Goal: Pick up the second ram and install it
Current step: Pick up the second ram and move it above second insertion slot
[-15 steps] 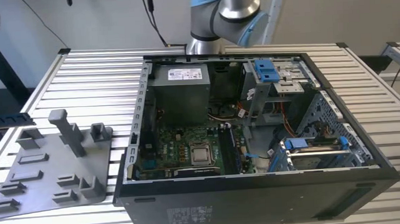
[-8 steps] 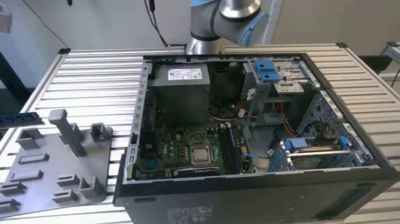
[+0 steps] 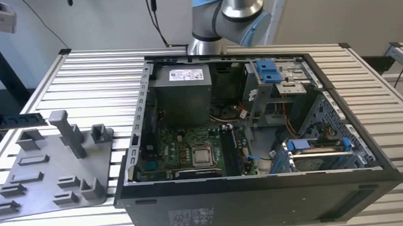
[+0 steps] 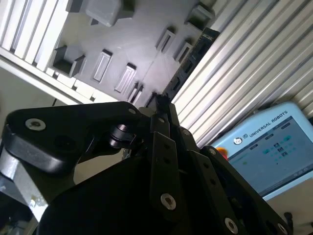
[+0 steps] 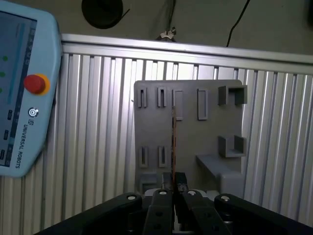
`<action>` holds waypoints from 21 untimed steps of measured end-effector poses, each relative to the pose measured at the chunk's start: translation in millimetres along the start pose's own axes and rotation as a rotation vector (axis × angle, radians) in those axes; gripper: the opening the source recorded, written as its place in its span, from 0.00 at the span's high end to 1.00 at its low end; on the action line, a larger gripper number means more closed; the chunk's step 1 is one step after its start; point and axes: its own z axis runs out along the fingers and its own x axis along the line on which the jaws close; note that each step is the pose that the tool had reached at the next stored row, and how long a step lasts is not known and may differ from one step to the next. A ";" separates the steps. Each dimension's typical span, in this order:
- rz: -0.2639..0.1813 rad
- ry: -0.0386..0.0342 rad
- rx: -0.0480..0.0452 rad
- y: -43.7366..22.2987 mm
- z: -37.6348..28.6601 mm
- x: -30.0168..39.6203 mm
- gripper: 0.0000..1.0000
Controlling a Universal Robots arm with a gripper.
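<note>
The second ram (image 5: 173,139) is a thin dark stick that I see edge-on in the first wrist view, standing out from my fingertips over the grey holder tray (image 5: 188,105). My gripper (image 5: 173,180) is shut on its near end. In the second wrist view the ram (image 4: 190,61) runs away from the gripper (image 4: 159,102) along the tray's edge (image 4: 146,54). In the exterior view the ram (image 3: 24,121) hangs level at the far left, just above the tray's (image 3: 49,175) back corner.
The open computer case (image 3: 261,192) lies to the exterior view's right of the tray, with its motherboard (image 3: 189,152), power supply (image 3: 181,85) and blue drive clips (image 3: 268,70). A teach pendant (image 5: 22,98) lies on the ribbed aluminium table (image 5: 98,147) beside the tray.
</note>
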 end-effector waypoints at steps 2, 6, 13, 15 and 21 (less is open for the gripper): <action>0.000 -0.0001 0.0000 -2.5 0.0 0.1 0.86; 0.000 0.0000 0.0000 -12.0 -0.1 0.7 0.86; 0.000 0.0000 0.0000 -29.6 -0.2 1.8 0.86; 0.000 0.0000 0.0000 -34.1 -0.2 2.1 0.86; 0.000 -0.0001 0.0001 -46.0 -0.2 2.8 0.86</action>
